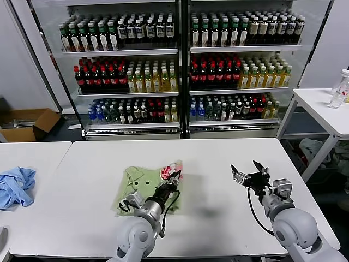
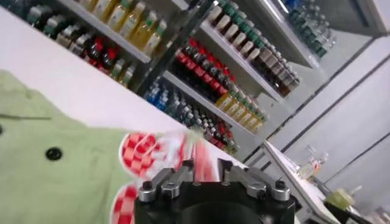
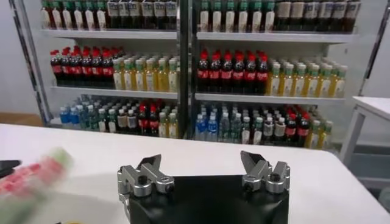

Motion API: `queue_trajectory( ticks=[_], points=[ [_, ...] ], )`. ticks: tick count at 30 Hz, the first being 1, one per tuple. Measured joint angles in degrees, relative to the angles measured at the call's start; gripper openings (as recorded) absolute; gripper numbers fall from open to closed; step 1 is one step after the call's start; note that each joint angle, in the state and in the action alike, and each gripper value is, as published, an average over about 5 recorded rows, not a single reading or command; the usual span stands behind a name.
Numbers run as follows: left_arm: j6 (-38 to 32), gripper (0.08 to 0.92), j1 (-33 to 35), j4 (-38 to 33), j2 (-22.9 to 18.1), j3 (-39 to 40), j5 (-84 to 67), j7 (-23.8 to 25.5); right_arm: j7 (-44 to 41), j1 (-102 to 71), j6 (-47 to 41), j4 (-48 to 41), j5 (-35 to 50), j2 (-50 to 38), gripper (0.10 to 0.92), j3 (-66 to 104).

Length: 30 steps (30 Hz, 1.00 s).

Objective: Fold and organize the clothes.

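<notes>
The light green polo shirt (image 1: 143, 183) lies bunched into a compact, roughly squarish bundle on the white table (image 1: 218, 164), near its middle and a little toward the robot's left. Its collar side shows toward the left, and the red-and-white chest print (image 1: 170, 171) sits at the bundle's far right corner. A dark button (image 2: 53, 153) is visible on the green cloth in the left wrist view. Judging from this, the folding looks well advanced: the sleeves no longer spread out, yet the edges are uneven and the print corner is rumpled, so some tidying and the final placing seem left to do.

The left gripper (image 1: 175, 176) is raised above the table at that print corner. Its fingers sit right against the red-and-white cloth, only a little apart, with the cloth held between them.

The right gripper (image 1: 250, 170) hovers above bare table well to the right of the shirt, its 2 fingers spread wide with nothing between them.

A light blue garment (image 1: 15, 185) lies on the neighbouring table (image 1: 38, 155) to the left.
</notes>
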Motion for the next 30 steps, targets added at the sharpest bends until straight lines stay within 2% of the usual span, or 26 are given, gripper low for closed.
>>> queue_trajectory(
  ticks=[7,17,23,30],
  points=[
    [-1.6,0.514,0.8,-1.8,1.7,-1.3,5.5,2.5,0.3,3.4,-0.1,-1.5,1.7,1.8,0.823,-4.3],
    [-5.9,0.791,7.4,-5.7,9.3,-12.2,12.7,3.2,2.1,11.8,-2.3,-9.3,3.1,9.0,0.823,-17.3],
    [-7.7,0.822,11.8,-7.0,12.0,-18.0,14.2,3.3,4.2,15.8,-3.7,-15.3,2.8,13.4,0.796,-24.7],
    [-8.6,0.823,14.1,-7.6,13.9,-21.1,14.6,3.5,6.9,17.6,-4.3,-19.1,2.8,15.2,0.602,-28.9]
  ],
)
